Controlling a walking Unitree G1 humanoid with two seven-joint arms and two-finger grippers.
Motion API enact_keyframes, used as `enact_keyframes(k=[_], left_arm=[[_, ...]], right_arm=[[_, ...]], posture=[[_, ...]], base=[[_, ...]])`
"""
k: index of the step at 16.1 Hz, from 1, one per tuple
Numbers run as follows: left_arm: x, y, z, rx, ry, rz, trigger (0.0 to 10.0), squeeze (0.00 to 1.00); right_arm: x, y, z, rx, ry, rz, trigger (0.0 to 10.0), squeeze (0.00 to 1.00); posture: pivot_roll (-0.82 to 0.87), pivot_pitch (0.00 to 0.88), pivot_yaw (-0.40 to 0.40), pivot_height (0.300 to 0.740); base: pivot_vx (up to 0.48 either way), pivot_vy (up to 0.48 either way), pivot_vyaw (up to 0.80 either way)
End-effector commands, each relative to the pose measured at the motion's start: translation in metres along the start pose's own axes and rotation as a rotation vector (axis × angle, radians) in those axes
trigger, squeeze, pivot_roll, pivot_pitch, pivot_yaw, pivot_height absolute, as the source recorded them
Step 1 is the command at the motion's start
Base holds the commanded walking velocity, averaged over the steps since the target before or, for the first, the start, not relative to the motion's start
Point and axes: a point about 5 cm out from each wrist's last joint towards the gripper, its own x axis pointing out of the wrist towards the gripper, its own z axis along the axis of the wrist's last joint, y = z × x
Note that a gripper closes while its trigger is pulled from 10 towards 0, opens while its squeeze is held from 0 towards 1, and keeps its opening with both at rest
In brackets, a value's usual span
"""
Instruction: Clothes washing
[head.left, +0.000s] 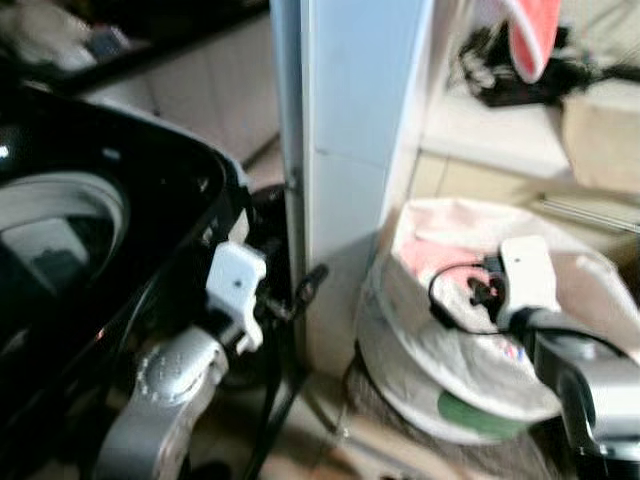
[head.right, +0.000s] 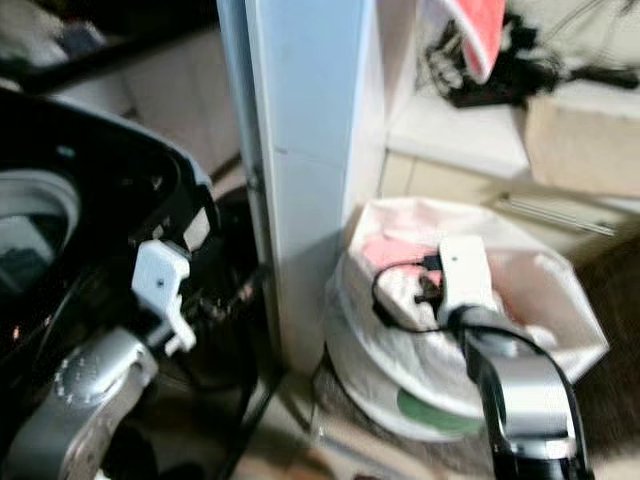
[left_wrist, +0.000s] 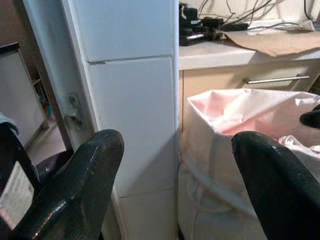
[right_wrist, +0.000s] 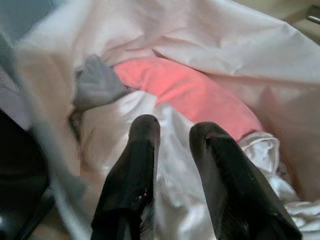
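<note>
A white laundry bag (head.left: 440, 215) stands on the floor at the right, holding a pink garment (right_wrist: 200, 95), a white cloth (right_wrist: 170, 170) and a grey piece (right_wrist: 97, 85). My right gripper (right_wrist: 175, 127) reaches down into the bag, its fingers open by a narrow gap just over the white cloth; whether they touch it is unclear. The black washing machine (head.left: 100, 200) with its round drum opening (head.left: 60, 230) is at the left. My left gripper (left_wrist: 177, 145) hangs wide open and empty between the machine and the bag, beside a white pillar (head.left: 350, 150).
The pillar separates the washer from the bag. Behind the bag a pale counter (head.left: 500, 130) carries black cables and a flat brown sheet, with a drawer handle (left_wrist: 275, 79) below. A red cloth (head.left: 535, 35) hangs at the top right.
</note>
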Motion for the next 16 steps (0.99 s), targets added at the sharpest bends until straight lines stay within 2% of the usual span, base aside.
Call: enact_keyframes(k=[1, 2, 6, 7, 8, 10, 12, 13, 16], left_arm=[[0.001, -0.001, 0.001, 0.012, -0.001, 0.001, 10.0, 0.0], [0.001, -0.001, 0.0, -0.013, -0.002, 0.011, 10.0, 0.0], [0.008, 0.004, -0.001, -0.02, 0.012, 0.084, 10.0, 0.0], [0.008, 0.004, 0.0, -0.02, -0.002, 0.076, 10.0, 0.0], [0.007, 0.001, 0.004, -0.016, -0.022, 0.03, 10.0, 0.0], [0.002, -0.008, 0.009, -0.044, -0.052, -0.103, 10.0, 0.0], [-0.01, -0.024, 0.012, -0.042, -0.01, -0.33, 10.0, 0.0], [-0.012, -0.027, 0.014, -0.035, -0.009, -0.374, 10.0, 0.0], [-0.011, -0.029, 0.017, -0.041, -0.021, -0.397, 10.0, 0.0]], right_arm=[[-0.001, -0.001, 0.005, -0.002, -0.01, -0.006, 10.0, 0.0], [-0.001, -0.002, 0.005, -0.003, -0.009, -0.006, 10.0, 0.0], [0.005, -0.013, 0.006, -0.049, 0.012, 0.012, 10.0, 0.0], [0.005, -0.013, 0.006, -0.036, 0.03, 0.072, 10.0, 0.09], [0.004, -0.015, 0.003, -0.038, 0.066, 0.099, 10.0, 1.0], [0.005, -0.022, -0.007, -0.065, 0.151, 0.084, 10.0, 1.0], [0.013, -0.03, -0.022, 0.02, 0.222, 0.067, 10.0, 1.0], [0.016, -0.035, -0.023, 0.005, 0.227, 0.049, 10.0, 1.0], [0.019, -0.039, -0.02, 0.014, 0.224, 0.039, 10.0, 1.0]], posture=[[-0.02, 0.03, 0.015, 0.74], [-0.02, 0.03, 0.015, 0.74], [-0.03, 0.028, 0.017, 0.74], [-0.02, 0.026, 0.015, 0.74], [-0.02, 0.025, 0.013, 0.74], [-0.02, 0.023, 0.005, 0.74], [-0.01, 0.019, 0.0, 0.74], [-0.01, 0.018, 0.001, 0.74], [-0.01, 0.014, 0.001, 0.74]], base=[[0.0, -0.48, 0.0], [0.0, -0.379, 0.0], [0.0, 0.0, 0.0], [0.0, 0.0, 0.0], [0.0, 0.0, 0.0], [0.0, 0.0, 0.0], [0.0, 0.0, 0.0], [0.0, 0.0, 0.0], [0.0, 0.0, 0.0]])
